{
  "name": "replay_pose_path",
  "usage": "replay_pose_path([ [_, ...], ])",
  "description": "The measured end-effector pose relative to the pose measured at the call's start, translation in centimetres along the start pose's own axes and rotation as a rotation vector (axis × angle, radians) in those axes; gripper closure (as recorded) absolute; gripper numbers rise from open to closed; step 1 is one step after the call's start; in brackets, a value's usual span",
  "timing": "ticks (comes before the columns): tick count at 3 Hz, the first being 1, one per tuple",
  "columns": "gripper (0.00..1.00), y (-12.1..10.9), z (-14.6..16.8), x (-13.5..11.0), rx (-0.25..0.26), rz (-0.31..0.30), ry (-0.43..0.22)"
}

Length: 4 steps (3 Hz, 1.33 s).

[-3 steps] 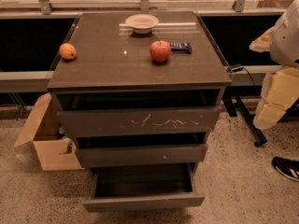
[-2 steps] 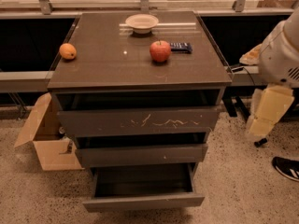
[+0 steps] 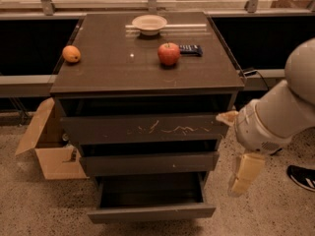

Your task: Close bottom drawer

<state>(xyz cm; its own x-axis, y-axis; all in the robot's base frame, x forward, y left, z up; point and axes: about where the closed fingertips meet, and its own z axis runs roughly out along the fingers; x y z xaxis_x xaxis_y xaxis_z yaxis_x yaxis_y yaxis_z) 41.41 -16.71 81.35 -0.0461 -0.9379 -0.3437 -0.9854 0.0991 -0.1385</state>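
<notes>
Camera view: lowest drawer stands open, arm at the cabinet's right

The dark grey-brown three-drawer cabinet (image 3: 113, 73) fills the middle of the view. Its bottom drawer (image 3: 150, 213), a plain, flat, handle-less front, the shortest of the three, is pulled well out toward the camera, so its dark inside shows. Above it, the middle drawer front (image 3: 147, 162) and the tall scratched top drawer front (image 3: 147, 128) each sit slightly forward too.

The robot's pale, rounded arm (image 3: 275, 117) comes in from the right edge. Its cream-coloured gripper (image 3: 244, 175) hangs downward just beside the cabinet's right side, level with the two lower drawers and apart from the bottom drawer front. The claw is wide open; nothing is seen in it.

On the cabinet top lie a red apple (image 3: 169, 53), a small dark blue packet (image 3: 190, 48) just beside it, a white bowl (image 3: 149, 23) at the back and an orange fruit (image 3: 72, 54) near the left edge. An open cardboard box (image 3: 47, 149) sits on the floor at the left.
</notes>
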Motion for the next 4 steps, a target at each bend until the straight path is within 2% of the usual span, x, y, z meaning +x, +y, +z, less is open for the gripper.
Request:
replay_pose_path([
  [1,0.00,2.7,8.0,0.4,-0.155,-0.016,-0.118],
  [2,0.00,2.7,8.0,0.4,-0.155,-0.016,-0.118],
  [3,0.00,3.1,11.8,2.4,-0.194,-0.041,-0.129],
  [4,0.00,5.0,21.8,7.7,-0.277,-0.053,-0.142],
])
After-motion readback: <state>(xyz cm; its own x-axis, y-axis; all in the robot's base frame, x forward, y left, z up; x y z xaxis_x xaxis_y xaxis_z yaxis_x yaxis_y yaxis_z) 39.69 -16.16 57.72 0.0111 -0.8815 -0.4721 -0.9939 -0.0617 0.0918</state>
